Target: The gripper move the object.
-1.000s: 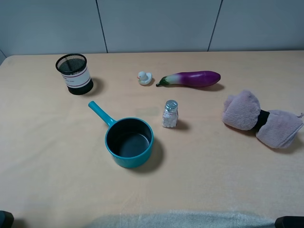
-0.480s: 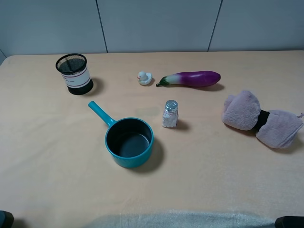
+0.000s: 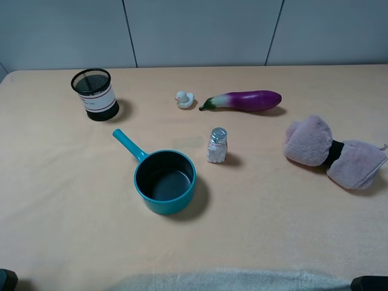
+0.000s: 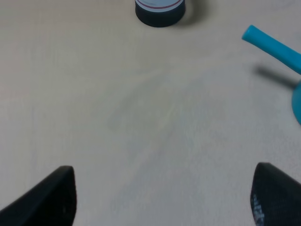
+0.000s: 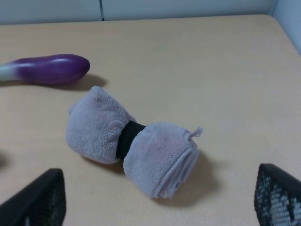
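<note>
The object, a tiny white toy duck (image 3: 184,99) with an orange beak, sits on the tan table (image 3: 73,200) at the back middle, just left of a purple eggplant (image 3: 245,100). It shows in neither wrist view. My left gripper (image 4: 162,202) is open and empty over bare table near the front left; its dark fingertips (image 4: 47,197) stand wide apart. My right gripper (image 5: 157,200) is open and empty at the front right, its fingers (image 5: 280,197) spread on the near side of a rolled pink towel (image 5: 131,139). Both grippers are far from the duck.
A black mesh cup (image 3: 94,94) stands at the back left. A teal saucepan (image 3: 165,180) sits in the middle, its handle pointing back left. A glass salt shaker (image 3: 217,145) stands beside it. The pink towel (image 3: 333,151) lies at the right. Grey cloth (image 3: 230,282) lies along the front edge.
</note>
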`<state>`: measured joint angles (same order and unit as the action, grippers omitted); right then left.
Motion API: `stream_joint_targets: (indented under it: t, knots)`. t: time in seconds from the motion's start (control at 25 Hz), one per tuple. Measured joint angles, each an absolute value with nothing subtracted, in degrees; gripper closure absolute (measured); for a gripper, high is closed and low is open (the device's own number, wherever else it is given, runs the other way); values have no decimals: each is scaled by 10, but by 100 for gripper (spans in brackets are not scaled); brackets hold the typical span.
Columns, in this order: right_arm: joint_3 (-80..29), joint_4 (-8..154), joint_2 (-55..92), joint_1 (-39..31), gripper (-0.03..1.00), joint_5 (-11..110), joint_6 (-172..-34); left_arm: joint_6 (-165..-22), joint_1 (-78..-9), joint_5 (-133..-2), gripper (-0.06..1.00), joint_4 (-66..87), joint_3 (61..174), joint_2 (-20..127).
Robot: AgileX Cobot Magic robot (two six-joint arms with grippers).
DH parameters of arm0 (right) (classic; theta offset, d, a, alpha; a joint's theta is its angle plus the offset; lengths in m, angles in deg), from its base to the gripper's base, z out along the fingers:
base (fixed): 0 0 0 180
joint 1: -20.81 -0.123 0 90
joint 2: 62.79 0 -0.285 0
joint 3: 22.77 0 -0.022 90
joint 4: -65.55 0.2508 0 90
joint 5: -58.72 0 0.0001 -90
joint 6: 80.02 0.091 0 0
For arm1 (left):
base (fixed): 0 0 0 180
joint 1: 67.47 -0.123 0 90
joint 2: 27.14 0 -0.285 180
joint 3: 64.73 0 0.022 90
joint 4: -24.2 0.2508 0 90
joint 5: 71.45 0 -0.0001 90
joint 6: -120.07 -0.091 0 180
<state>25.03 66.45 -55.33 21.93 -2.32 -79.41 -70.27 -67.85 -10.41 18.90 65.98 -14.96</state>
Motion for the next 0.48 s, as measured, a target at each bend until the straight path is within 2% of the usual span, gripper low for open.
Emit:
stream_joint_targets:
  t: [0.48]
  knots:
    - [250, 665, -553, 219, 36, -23, -794, -704, -679, -104, 19, 189, 660, -150]
